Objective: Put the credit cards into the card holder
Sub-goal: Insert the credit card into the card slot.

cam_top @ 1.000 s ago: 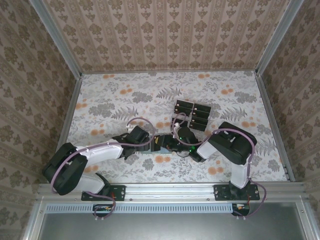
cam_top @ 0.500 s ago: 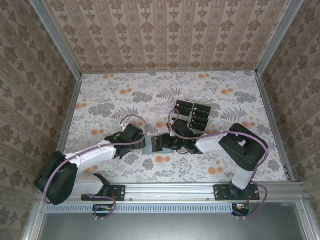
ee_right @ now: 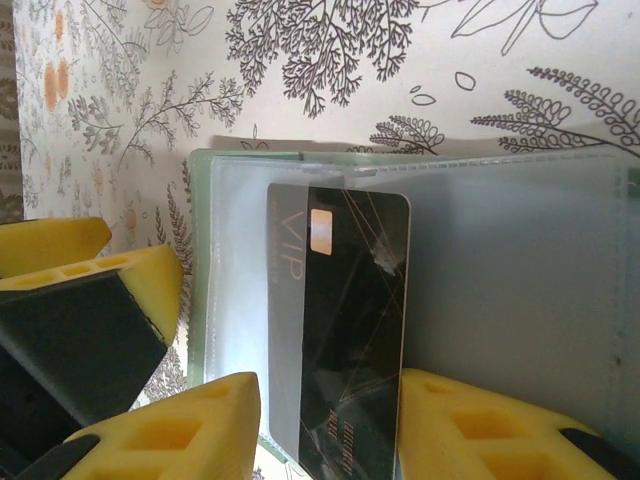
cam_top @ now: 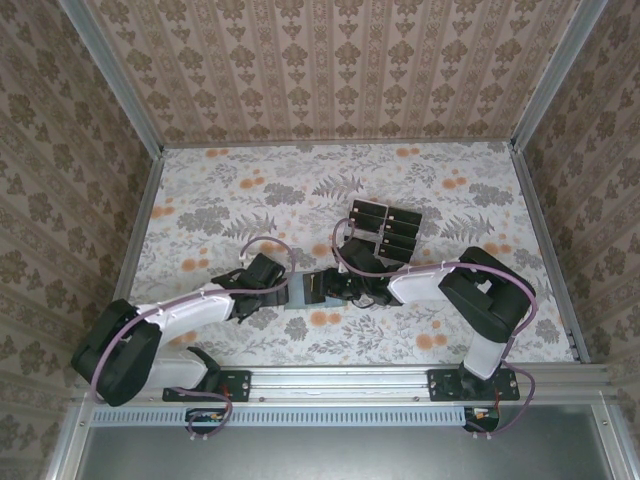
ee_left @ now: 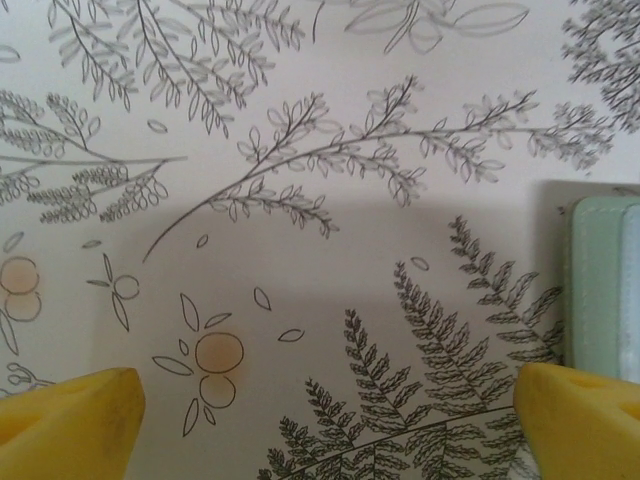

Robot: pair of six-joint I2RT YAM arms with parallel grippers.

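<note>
A: Where does the card holder [cam_top: 298,293] lie?

B: On the flowered tabletop [cam_top: 220,200], towards the near side and close to the middle, flat. The left jaws are just to its left, the right jaws over it.

A: And what is between the right jaws?

B: A black credit card [ee_right: 345,330] with a small chip and "VIP" printed on it. The card runs lengthwise between the yellow pads [ee_right: 190,430], but the right jaws are part open, not closed on the card. The card's far end lies over the holder's clear plastic sleeve, with the holder's green rim showing at the left. Whether that end is inside the sleeve or only on top of it cannot be told.

A: The left jaws?

B: They stand wide apart and hold nothing. In the left wrist view, bare tabletop lies between the two yellow fingertips [ee_left: 70,415]. The holder's pale green edge comes in at the right, just beside the right-hand fingertip and outside the gap.

A: Any more cards?

B: A cluster of black cards [cam_top: 385,228] sits farther back and to the right of the holder, apart from both jaws.
</note>
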